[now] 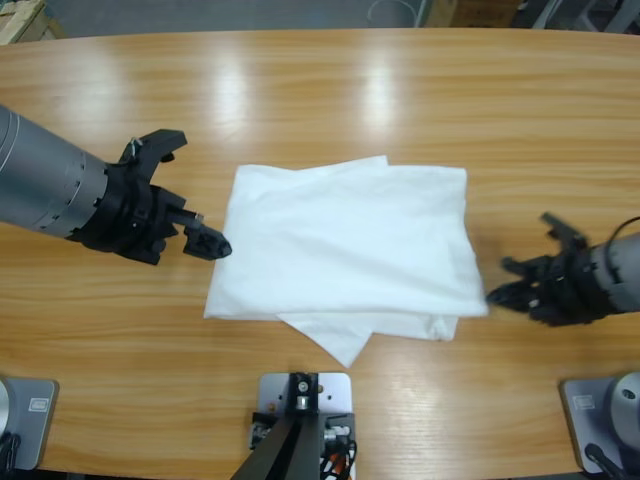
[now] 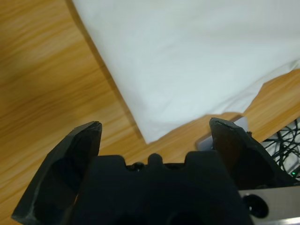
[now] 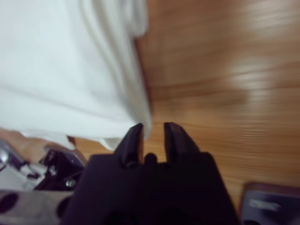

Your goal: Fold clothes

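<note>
A: White cloth, the shirt (image 1: 350, 250), lies folded mid-table, long axis running arm to arm. Which gripper is closer?

B: The right gripper (image 1: 497, 296); its half-open jaws are just beside the shirt's lower right corner. The left gripper (image 1: 190, 190) gapes empty just beside the left edge.

A: Surface?

B: Bare wooden table (image 1: 400, 90), plenty of room around.

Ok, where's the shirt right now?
In the high view the shirt lies folded mid-table, between the left gripper and the right gripper.
</note>
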Robot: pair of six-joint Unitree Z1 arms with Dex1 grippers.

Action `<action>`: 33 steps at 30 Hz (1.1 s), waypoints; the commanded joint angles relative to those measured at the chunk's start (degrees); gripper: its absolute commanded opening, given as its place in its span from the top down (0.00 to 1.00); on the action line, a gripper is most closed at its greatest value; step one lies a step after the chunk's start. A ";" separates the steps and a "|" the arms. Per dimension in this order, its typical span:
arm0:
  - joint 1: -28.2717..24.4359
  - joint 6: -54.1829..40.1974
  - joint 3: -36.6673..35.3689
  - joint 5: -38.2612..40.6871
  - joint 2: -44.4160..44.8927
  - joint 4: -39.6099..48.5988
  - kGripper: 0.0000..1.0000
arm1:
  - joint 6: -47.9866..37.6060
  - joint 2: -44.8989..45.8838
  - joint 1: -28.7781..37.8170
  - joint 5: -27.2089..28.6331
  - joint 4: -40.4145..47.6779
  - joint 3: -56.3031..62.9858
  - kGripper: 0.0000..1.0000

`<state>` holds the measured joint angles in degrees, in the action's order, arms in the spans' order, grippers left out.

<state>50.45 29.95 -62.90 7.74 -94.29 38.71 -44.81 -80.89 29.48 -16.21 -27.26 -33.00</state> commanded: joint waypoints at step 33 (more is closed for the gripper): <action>10.45 0.20 6.54 -3.30 -16.58 -13.13 1.00 | 16.68 -34.95 2.34 -11.86 11.70 -26.94 1.00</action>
<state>60.35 30.30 -57.21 2.70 -107.35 27.55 -28.24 -108.85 30.85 -29.12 -16.09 -59.37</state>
